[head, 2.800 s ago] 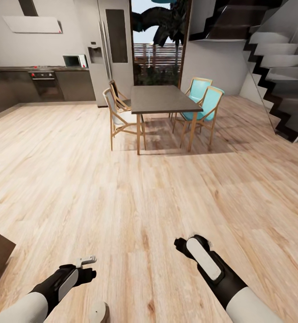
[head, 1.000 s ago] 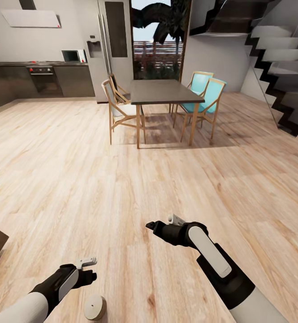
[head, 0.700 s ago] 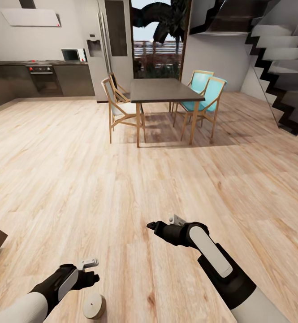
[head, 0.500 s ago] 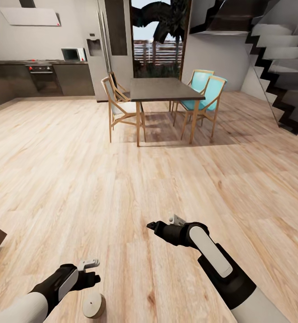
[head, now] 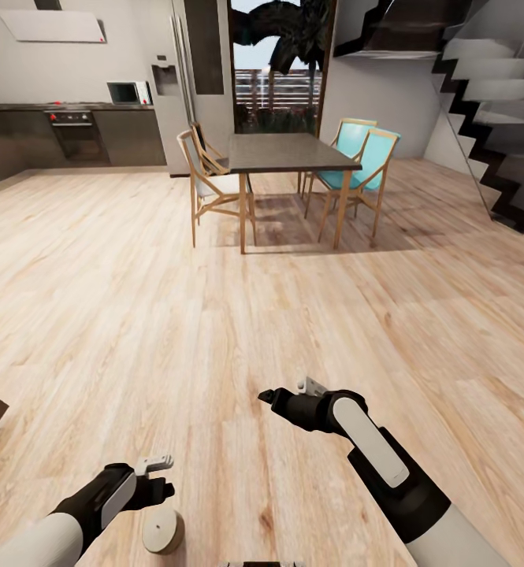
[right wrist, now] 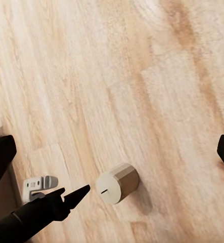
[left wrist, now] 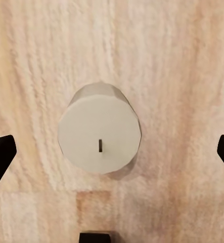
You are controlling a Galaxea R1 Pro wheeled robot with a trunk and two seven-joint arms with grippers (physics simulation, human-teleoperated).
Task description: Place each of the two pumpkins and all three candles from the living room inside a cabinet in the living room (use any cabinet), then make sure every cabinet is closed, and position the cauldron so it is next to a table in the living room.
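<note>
Candle (left wrist: 99, 134) stands on floor (head: 214, 315) below spread left gripper (head: 161, 488).

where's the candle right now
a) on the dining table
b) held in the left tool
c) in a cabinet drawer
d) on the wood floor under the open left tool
d) The candle sits on the wood floor, below the left tool, whose fingers stand wide apart on either side without touching it.

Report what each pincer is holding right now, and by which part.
Nothing is held. The left pincer hangs open above the candle, which lies on the wooden floor, untouched. The right pincer is open and empty too.
</note>
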